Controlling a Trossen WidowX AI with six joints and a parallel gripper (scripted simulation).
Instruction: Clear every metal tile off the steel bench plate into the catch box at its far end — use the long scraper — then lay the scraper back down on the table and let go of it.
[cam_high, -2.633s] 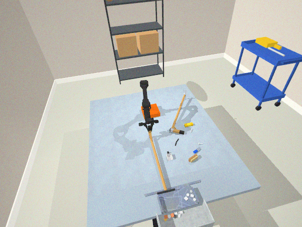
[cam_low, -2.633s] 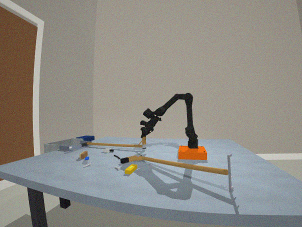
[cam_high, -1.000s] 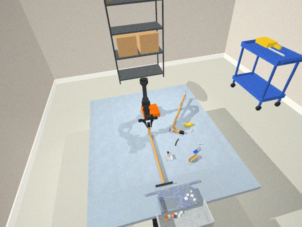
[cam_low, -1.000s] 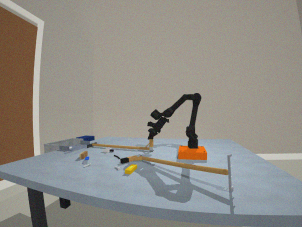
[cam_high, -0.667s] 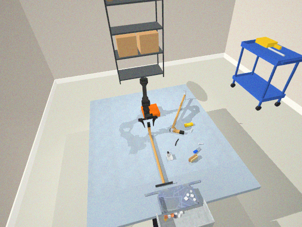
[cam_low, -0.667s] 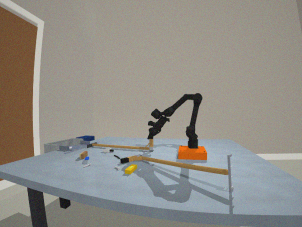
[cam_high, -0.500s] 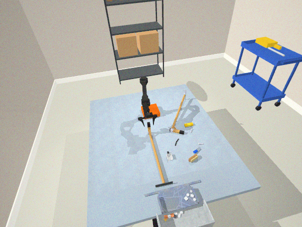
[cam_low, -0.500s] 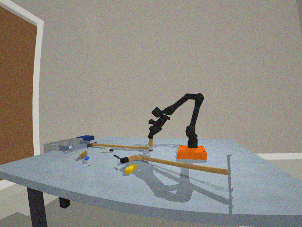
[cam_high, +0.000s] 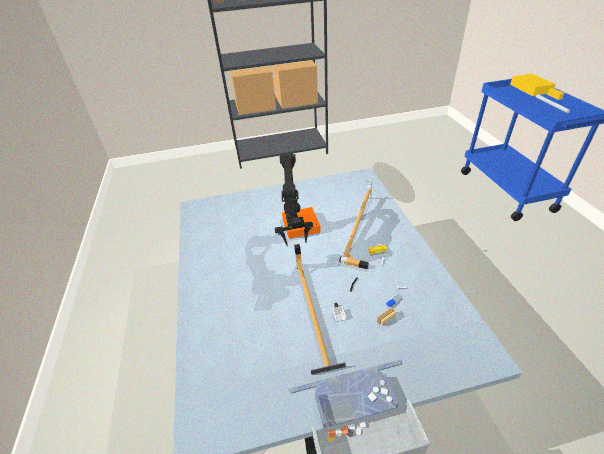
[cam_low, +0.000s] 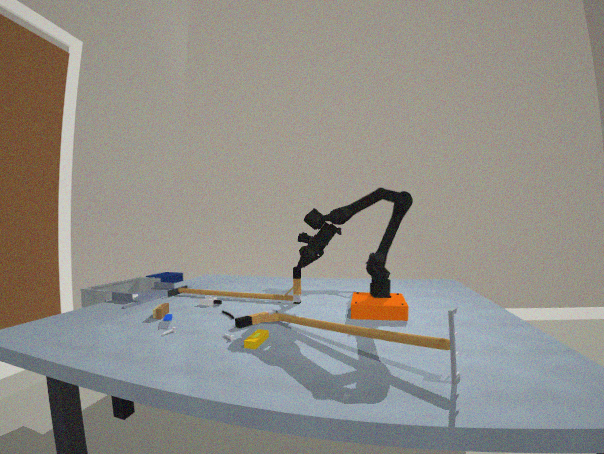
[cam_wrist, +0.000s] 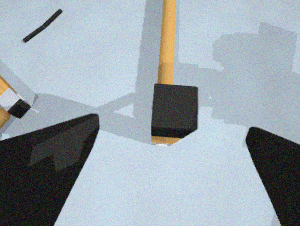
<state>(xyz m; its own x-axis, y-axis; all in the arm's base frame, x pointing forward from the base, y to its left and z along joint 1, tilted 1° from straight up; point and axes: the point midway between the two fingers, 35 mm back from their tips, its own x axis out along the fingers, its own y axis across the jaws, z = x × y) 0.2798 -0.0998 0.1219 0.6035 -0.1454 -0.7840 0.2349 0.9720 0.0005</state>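
Note:
The long scraper lies on the table, its dark blade just before the near edge of the steel bench plate. Its short black-capped grip stands upright. My gripper is open, its fingers wide apart on either side of the grip's line, touching nothing. Several whitish pieces show at the plate's right side; whether they lie on it I cannot tell. The catch box beyond holds several orange and white pieces at its left.
A second wooden-handled tool lies to the right in the top view. Near it are a yellow block, a black curved piece, a wooden block and a small white item.

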